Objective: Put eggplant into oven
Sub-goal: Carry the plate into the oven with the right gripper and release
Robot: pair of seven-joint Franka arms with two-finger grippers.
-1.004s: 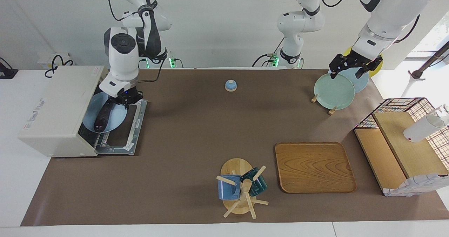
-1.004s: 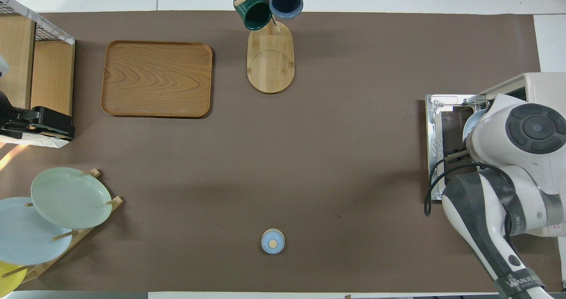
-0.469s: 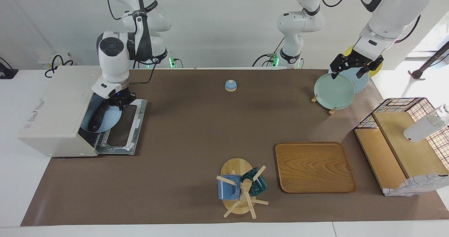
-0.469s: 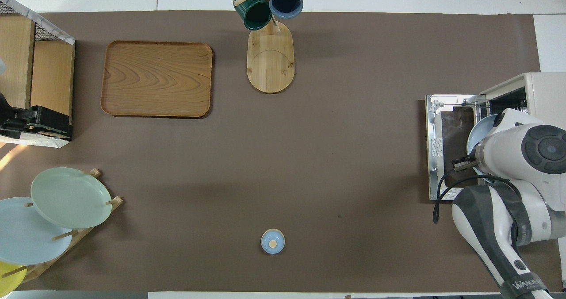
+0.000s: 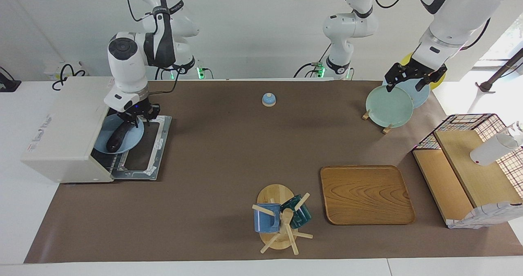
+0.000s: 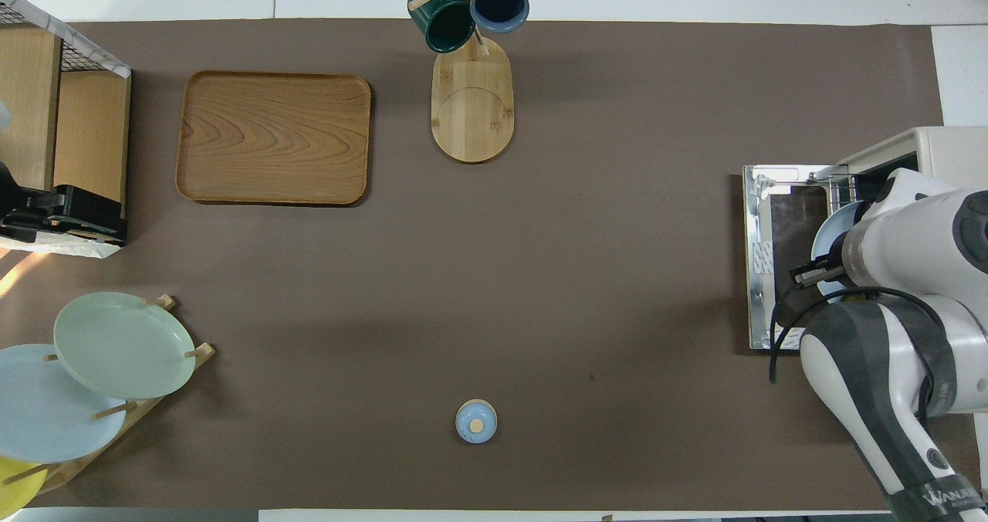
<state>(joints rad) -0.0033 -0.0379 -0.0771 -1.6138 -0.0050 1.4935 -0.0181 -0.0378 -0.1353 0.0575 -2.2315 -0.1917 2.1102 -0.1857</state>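
At the right arm's end of the worktop point(image 5: 229, 153), the oven point(image 5: 65, 129) stands with its door point(image 5: 145, 149) dropped flat. A light blue plate point(image 5: 132, 139) sits half inside the oven mouth, and the eggplant point(image 5: 117, 136) lies on it. The right hand point(image 5: 135, 116) is over the plate's edge nearest the robots, fingers around the eggplant's upper end; whether they pinch it cannot be told. The left hand point(image 5: 410, 78) waits beside the plate point(image 5: 388, 106) rack at the left arm's end, fingers spread.
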